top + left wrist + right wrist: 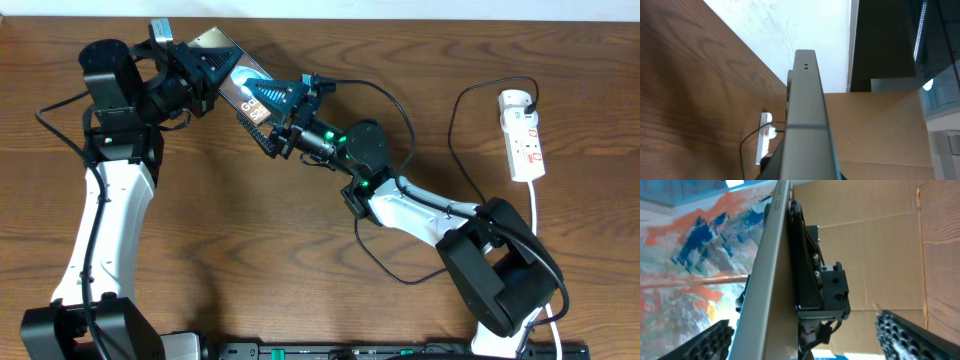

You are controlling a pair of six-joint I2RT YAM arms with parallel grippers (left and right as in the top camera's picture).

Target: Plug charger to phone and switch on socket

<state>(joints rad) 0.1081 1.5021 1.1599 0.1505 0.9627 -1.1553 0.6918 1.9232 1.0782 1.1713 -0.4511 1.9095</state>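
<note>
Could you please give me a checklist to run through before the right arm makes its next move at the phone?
1. Phone gripped: ok. The phone is held tilted in the left gripper.
2. Right gripper ready: ok. The right gripper is around the phone's end, with its fingers spread wide.
3. Connector in the phone's port: cannot tell. No view shows the tip.
4. Charger slack: ok. The charger lies in loose loops on the table.
5. Plug in the socket: cannot tell. A black cable reaches its far end, but the seating is unclear.
6. Socket switch on: cannot tell, too small.
</note>
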